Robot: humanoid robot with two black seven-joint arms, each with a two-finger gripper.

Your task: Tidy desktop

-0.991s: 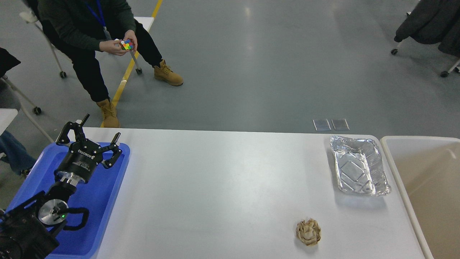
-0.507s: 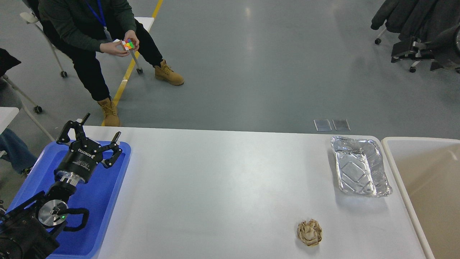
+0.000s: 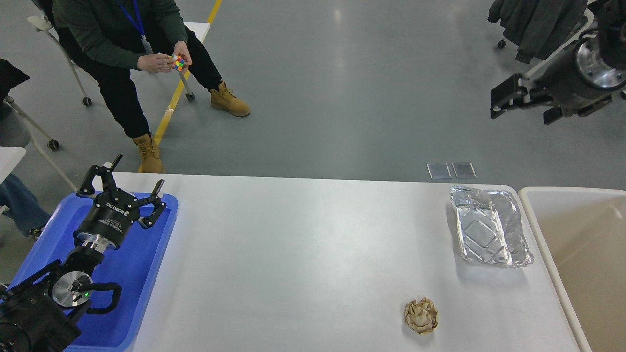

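The white desktop (image 3: 303,254) fills the lower part of the head view. A crumpled brown paper ball (image 3: 420,316) lies on it at the front right. A dented foil tray (image 3: 489,226) lies empty at the back right. My left gripper (image 3: 138,172) is open and empty over the far end of the blue tray (image 3: 142,274) at the left. My right gripper (image 3: 530,107) hangs high at the upper right, above the floor beyond the foil tray, with its fingers apart and nothing between them.
A beige bin (image 3: 538,234) stands against the desktop's right edge. A seated person (image 3: 127,44) with a colour cube is beyond the far left corner. Chairs with dark coats (image 3: 533,19) stand at the far right.
My right arm has come into view at the upper right and moved leftward, with its gripper now showing. The left arm, paper ball and foil tray have stayed put.
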